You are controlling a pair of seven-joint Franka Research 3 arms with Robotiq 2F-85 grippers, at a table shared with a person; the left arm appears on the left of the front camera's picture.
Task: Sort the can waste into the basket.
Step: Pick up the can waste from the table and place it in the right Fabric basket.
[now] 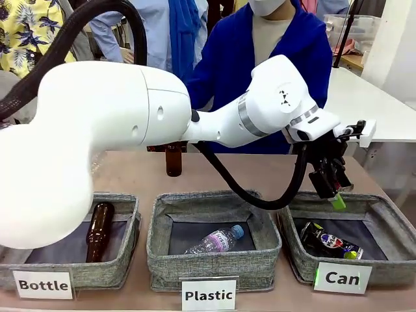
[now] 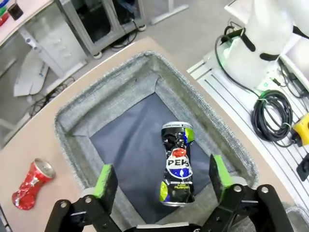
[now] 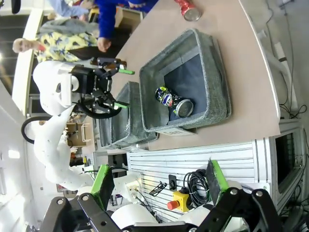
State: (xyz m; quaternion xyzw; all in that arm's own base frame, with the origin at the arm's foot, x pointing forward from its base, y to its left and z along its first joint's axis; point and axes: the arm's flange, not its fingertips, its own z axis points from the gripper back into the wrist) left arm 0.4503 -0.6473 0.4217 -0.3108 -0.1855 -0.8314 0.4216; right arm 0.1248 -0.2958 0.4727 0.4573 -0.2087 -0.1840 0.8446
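Note:
The black can (image 1: 330, 242) with colourful print lies on the dark floor of the grey "Can" basket (image 1: 390, 209) at the front right. My left gripper (image 1: 333, 192) hangs open and empty just above that basket. In the left wrist view the black can (image 2: 177, 162) lies below and between the green-padded fingers (image 2: 104, 181), inside the basket (image 2: 77, 116). The red can (image 2: 33, 183) lies on the table just outside the basket. My right gripper (image 3: 159, 177) is open and empty, off the table's end, looking at the basket (image 3: 215, 72), the black can (image 3: 173, 100) and the red can (image 3: 188, 8).
A "Plastic" basket (image 1: 156, 224) in the middle holds a clear bottle (image 1: 214, 242). A "Bottle" basket (image 1: 127, 208) at the left holds a brown bottle (image 1: 99, 231). Another brown bottle (image 1: 173, 160) stands at the back, near a person in blue (image 1: 227, 65).

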